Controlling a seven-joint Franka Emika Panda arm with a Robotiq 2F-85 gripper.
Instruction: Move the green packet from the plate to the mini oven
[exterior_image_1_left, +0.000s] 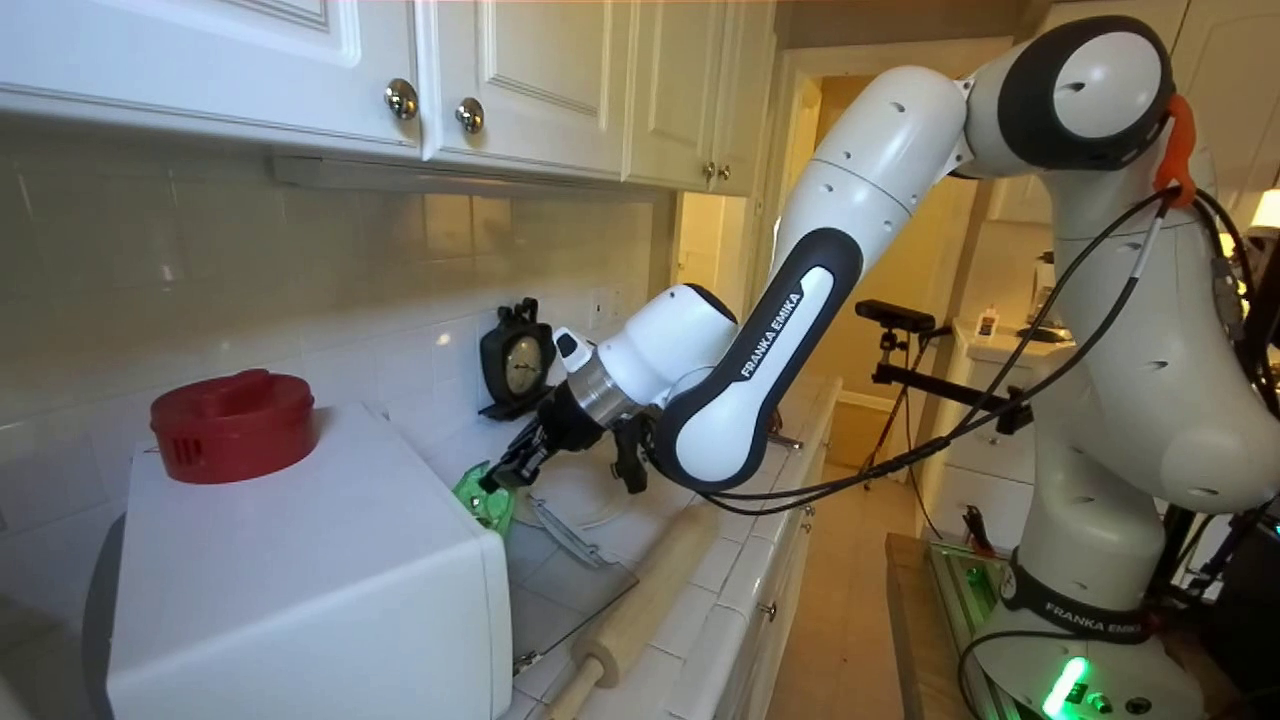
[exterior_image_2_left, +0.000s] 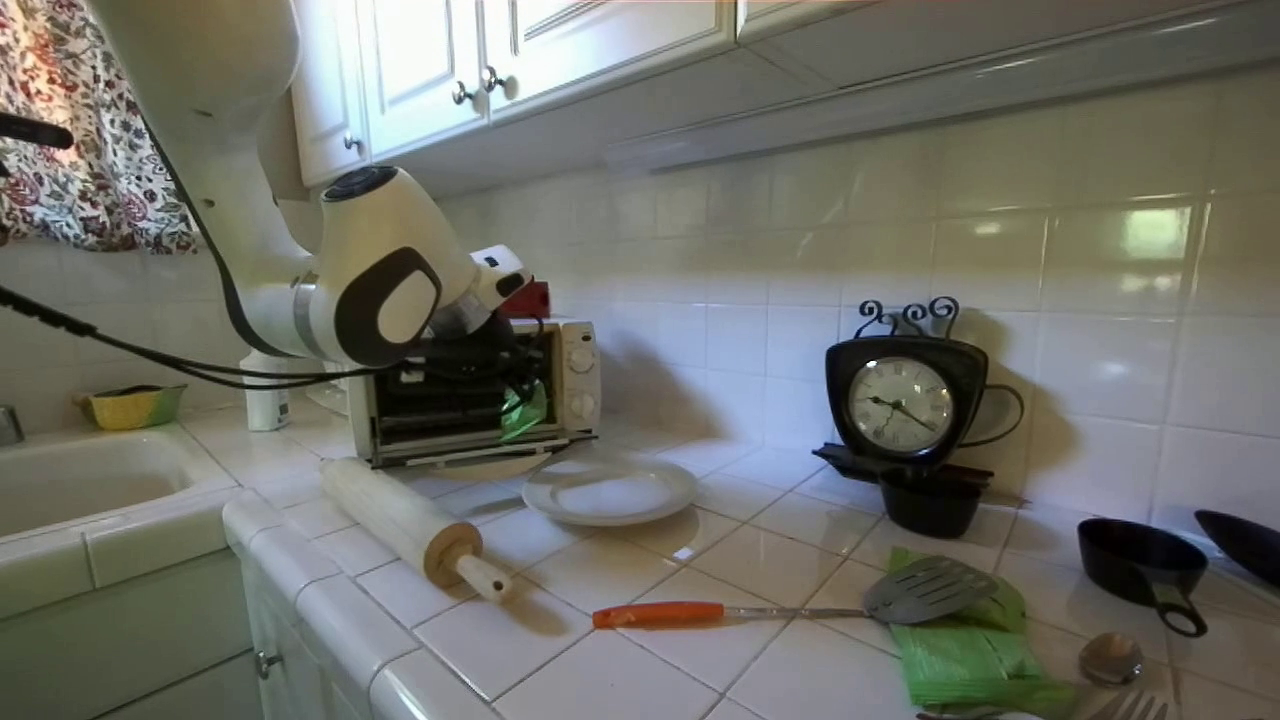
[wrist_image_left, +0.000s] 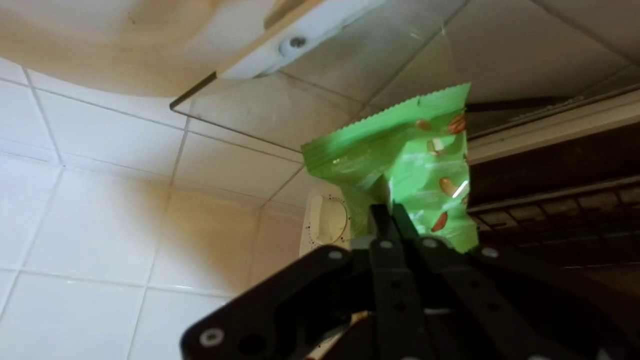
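My gripper (wrist_image_left: 387, 212) is shut on the green packet (wrist_image_left: 425, 165), pinching it near one edge. In an exterior view the packet (exterior_image_1_left: 487, 500) is just outside the front edge of the white mini oven (exterior_image_1_left: 300, 580), its lower part partly hidden by the oven. In an exterior view the packet (exterior_image_2_left: 525, 410) hangs before the right part of the opening, beside the oven's knob panel (exterior_image_2_left: 581, 375). The oven's glass door (exterior_image_1_left: 570, 600) is lowered open. The pale plate (exterior_image_2_left: 610, 490) is bare on the counter in front of the oven; it also shows in the wrist view (wrist_image_left: 115, 55).
A rolling pin (exterior_image_2_left: 400, 520) lies along the counter edge by the open door. A red pot (exterior_image_1_left: 235, 425) sits on the oven. A black clock (exterior_image_2_left: 905, 400) stands by the wall. A spatula (exterior_image_2_left: 930, 590) lies over another green packet (exterior_image_2_left: 970, 660). Cabinets (exterior_image_1_left: 540, 80) hang above.
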